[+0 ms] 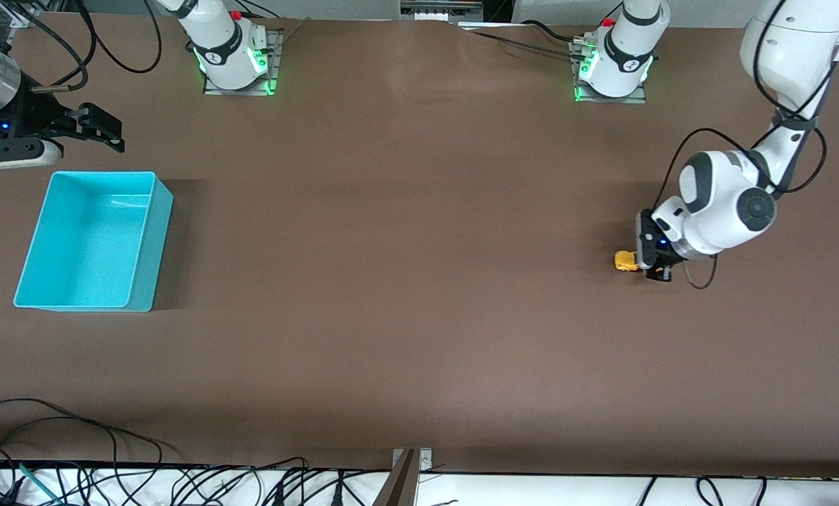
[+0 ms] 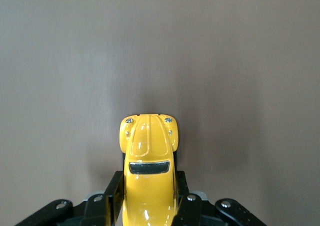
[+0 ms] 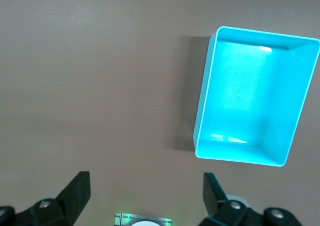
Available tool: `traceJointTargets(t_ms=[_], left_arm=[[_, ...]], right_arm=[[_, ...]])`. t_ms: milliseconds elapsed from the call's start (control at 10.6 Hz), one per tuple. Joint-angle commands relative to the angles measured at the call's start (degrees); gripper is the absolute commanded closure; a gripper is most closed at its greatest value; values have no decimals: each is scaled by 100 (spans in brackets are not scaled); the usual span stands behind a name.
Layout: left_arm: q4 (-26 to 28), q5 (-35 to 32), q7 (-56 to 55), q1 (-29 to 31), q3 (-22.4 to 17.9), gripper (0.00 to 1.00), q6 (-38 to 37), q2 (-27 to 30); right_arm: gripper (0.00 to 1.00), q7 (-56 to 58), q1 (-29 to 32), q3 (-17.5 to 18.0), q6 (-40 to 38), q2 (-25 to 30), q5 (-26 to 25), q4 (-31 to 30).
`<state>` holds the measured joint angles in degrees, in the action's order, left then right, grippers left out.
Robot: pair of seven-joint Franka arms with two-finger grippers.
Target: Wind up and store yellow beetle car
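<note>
Nearest the camera stands the open rectangular turquoise plastic bin (image 1: 89, 242), toward the right arm's end of the brown surface (image 1: 405, 281). A little farther back, toward the left arm's end, the tiny glossy yellow beetle car (image 1: 626, 261) sits low at the surface, seemingly resting on it, clamped between the fingers of the left claw (image 1: 655, 263). Farthest, the right claw (image 1: 100, 130) waits in the air above the surface beside the bin, fingers spread wide and holding nothing.

No readable text, label, brand or number shows in any view.
</note>
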<state>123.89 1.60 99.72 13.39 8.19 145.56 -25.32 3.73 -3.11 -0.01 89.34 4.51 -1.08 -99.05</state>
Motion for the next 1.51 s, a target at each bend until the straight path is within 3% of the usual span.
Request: traceJointTargets(t_ms=[0,283,661,756,850,945,1228,1417], left_arm=[[-470,-125,678,514,16,90,52,-605],[-795,-134,1084,1094,7,90,43,-807],[-919,-125,1296,1306,-2,86,43,-896],[-919,-125,1296,1315,-2,78,43,-896],[-998,-134,1322,1307,-2,21,43,-896],[-1068,-134,1435,1272,33,0,-192,-818],[-2023,-116,1236,1078,323,0,-1910,-756],[-2368,-125,587,1069,376,0,-2898,-484]], right_arm=[[0,-12,-23,1,-119,-38,-77,132],[0,-12,-14,1,-119,-38,-77,132],[0,-12,-14,1,-119,-38,-77,132],[0,-12,-14,1,-119,-38,-77,132],[0,-12,-23,1,-119,-38,-77,132],[0,-12,-14,1,-119,-38,-77,132],[0,-12,-23,1,-119,-38,-77,132],[0,-12,-23,1,-119,-38,-77,132]])
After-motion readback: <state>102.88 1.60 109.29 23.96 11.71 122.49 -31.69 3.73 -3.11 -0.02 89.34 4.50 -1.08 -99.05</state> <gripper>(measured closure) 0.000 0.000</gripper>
